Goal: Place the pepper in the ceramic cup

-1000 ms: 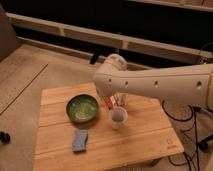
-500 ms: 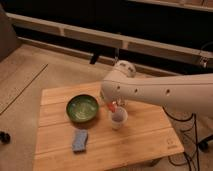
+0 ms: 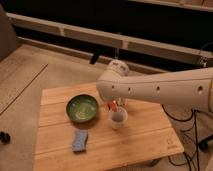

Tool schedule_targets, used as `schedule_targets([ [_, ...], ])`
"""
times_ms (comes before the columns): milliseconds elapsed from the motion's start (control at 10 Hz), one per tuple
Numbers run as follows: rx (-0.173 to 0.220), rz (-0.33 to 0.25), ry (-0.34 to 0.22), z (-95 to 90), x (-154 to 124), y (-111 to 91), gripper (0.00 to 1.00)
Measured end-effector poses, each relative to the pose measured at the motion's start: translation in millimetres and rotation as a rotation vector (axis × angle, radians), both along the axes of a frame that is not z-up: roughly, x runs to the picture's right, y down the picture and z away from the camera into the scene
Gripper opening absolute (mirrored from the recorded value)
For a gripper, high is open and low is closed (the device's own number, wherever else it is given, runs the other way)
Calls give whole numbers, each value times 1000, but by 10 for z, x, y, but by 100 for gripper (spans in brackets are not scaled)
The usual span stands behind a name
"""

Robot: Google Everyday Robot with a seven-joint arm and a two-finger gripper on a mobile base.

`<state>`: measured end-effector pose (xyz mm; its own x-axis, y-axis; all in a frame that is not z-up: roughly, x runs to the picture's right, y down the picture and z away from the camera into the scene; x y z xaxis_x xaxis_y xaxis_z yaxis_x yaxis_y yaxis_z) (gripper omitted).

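The small orange-red pepper [image 3: 114, 105] hangs just above the far left rim of the white ceramic cup [image 3: 118, 119]. The cup stands upright near the middle of the wooden table [image 3: 145, 140]. My gripper [image 3: 115, 103] reaches down from under the big white arm [image 3: 160, 89] and is shut on the pepper. It is directly over the cup's far edge and mostly hidden by the arm. The pepper's lower end is still above the cup's rim.
A green bowl [image 3: 82, 108] sits left of the cup. A blue-grey sponge [image 3: 80, 140] lies near the table's front left. The arm crosses above the table's right half. Cables [image 3: 192, 127] hang at the right, beyond the table.
The arm has shifted only slightly over the table. The gripper with the pepper has come down a little, closer to the cup's rim. Cup, bowl and sponge have not moved.
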<state>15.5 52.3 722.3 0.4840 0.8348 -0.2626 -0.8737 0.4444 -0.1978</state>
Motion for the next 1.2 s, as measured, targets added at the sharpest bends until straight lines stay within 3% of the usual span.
schedule_targets([
  [200,-7,1,12,14,-5,25,0],
  [700,-31,70,31,-22,112,253,0],
  [1200,-18,164,2,117,194,324,0],
])
